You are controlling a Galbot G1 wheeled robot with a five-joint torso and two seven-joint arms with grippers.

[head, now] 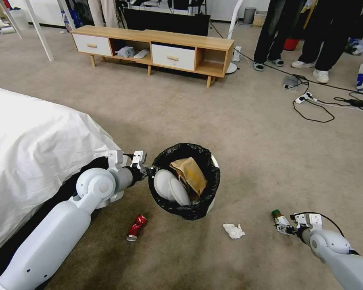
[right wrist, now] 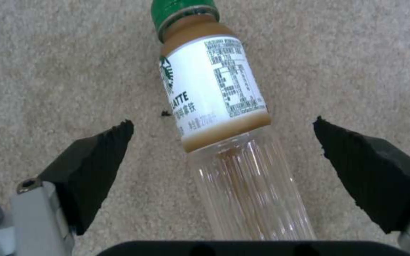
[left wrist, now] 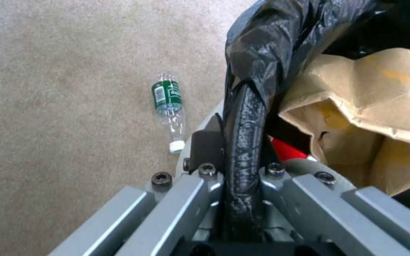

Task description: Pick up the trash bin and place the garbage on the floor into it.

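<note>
1. The left tool [head: 149, 170] is clamped narrow on the rim of the trash bin [head: 212, 161], at the bin's 9 o'clock edge in the head view. The left wrist view shows the rim and folded black liner [left wrist: 262, 46] pinched between the pads.
2. The bin is judged light and fairly stiff. The liner film is slick, so a rim hold could creep if the bin swings. It already contains a brown paper bag [head: 189, 173] and some pale rounded items.
3. The right tool [right wrist: 224, 156] stands wide open around the brown-drink bottle [right wrist: 214, 89], which lies on the floor [head: 250, 133] at the bin's 4 o'clock. Neither pad [right wrist: 96, 170] touches it.
4. The bottle is judged light (largely empty, clear lower body) and smooth. Its round wall may roll or squirt out under an off-centre squeeze.
5. Recommended hold: across the labelled midsection, pads square to the long axis. The thin clear wall is likely to buckle.
6. Remaining garbage around the bin:
   - crushed red can [head: 136, 227], 7 o'clock; stiff, edges possibly sharp.
   - white tissue [head: 234, 230], 5 o'clock; soft, needs a low pinch.
   - clear bottle [left wrist: 169, 110] with a green label, on the carpet beside the bin in the left wrist view.
</note>
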